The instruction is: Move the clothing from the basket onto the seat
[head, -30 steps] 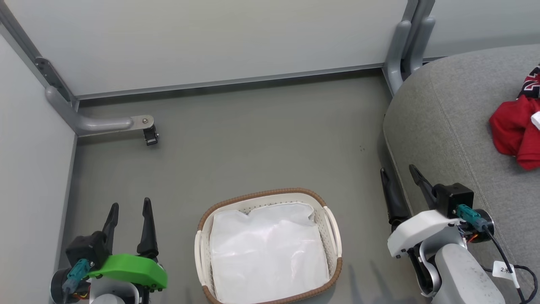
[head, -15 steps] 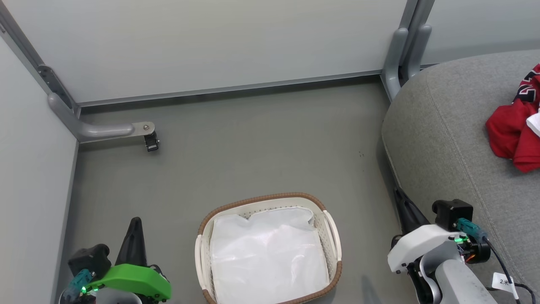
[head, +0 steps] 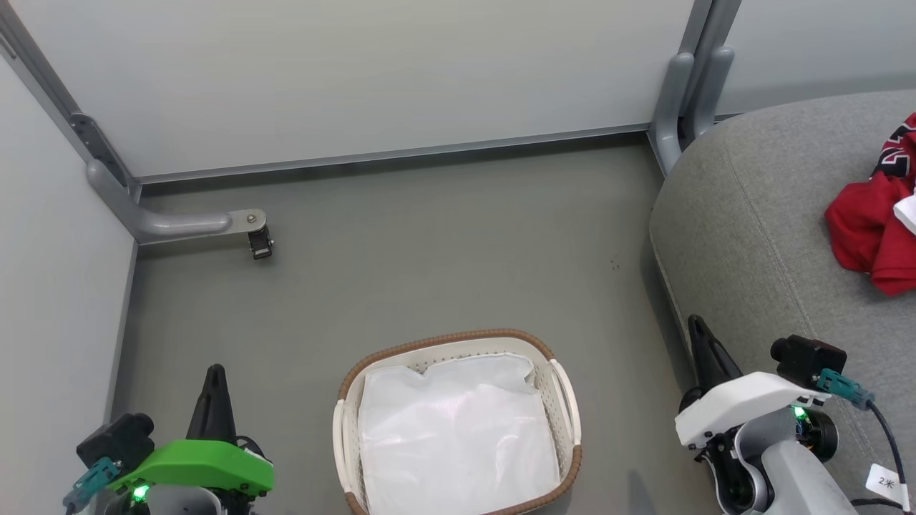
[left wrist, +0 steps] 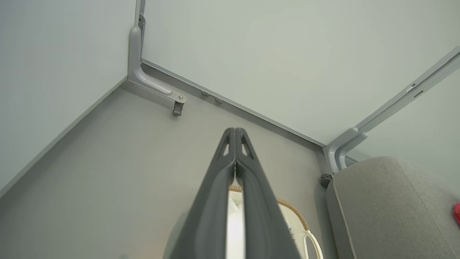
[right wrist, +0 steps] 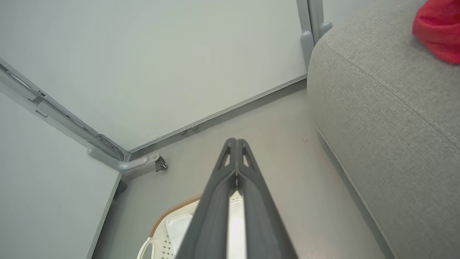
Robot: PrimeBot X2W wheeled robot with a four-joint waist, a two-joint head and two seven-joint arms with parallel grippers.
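Left claw (head: 215, 370), right claw (head: 696, 323) pinched; crumpled clothing (head: 867, 230) on woven grey seat (head: 751, 214).

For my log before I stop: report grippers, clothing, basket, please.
Left gripper shut, empty. Right gripper shut, empty. Clothing lies on seat; basket holds white lining. No obstacle seen.

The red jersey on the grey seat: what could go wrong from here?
The jersey lies crumpled on the seat, running out of the head view, so part may overhang an unseen edge and slip. The right fingers, shut, sit close by the seat's edge; a swing might scrape it.
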